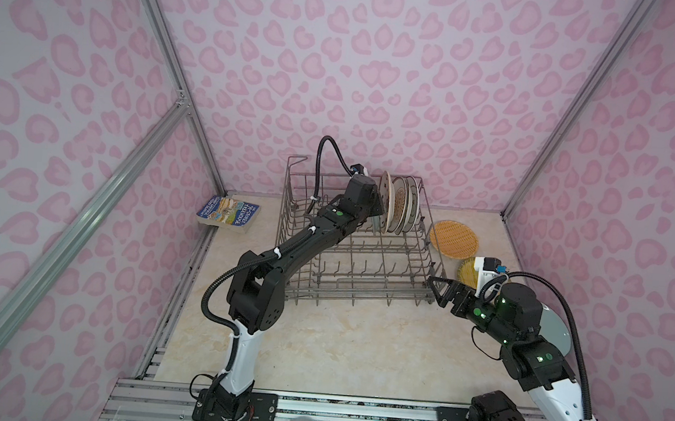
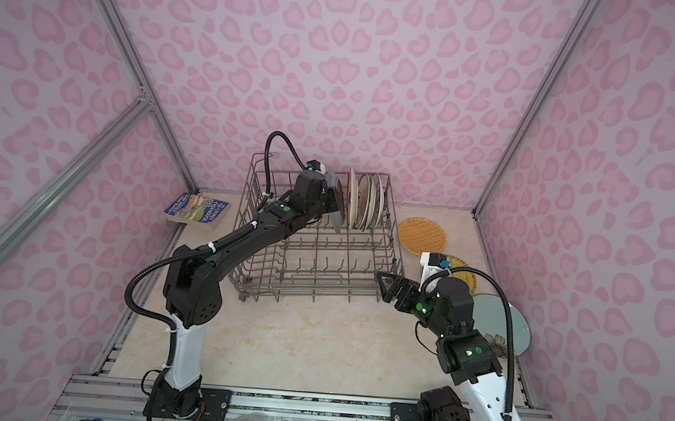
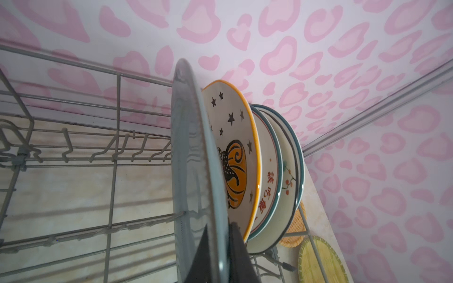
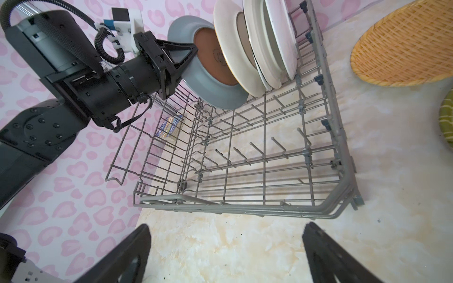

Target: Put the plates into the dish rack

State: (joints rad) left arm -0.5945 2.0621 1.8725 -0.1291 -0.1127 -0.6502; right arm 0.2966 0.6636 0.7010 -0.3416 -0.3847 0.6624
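So it slots edge-on into the grey wire dish rack [image 4: 245, 208], the left gripper [image 3: 221, 253] pinches the round grey-blue plate [image 4: 208, 90]; the right gripper [image 4: 228, 235] gapes empty.

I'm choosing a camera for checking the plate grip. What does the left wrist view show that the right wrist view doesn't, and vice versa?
Only the left wrist view: the decorated faces of the standing plates, such as the starred pumpkin plate. Only the right wrist view: the left gripper from outside, shut on the grey-blue plate, that plate's brown underside, the blue book seen through the dish rack, and the right gripper, open. Both: the grey-blue plate, the standing plates, the dish rack, the orange woven plate.
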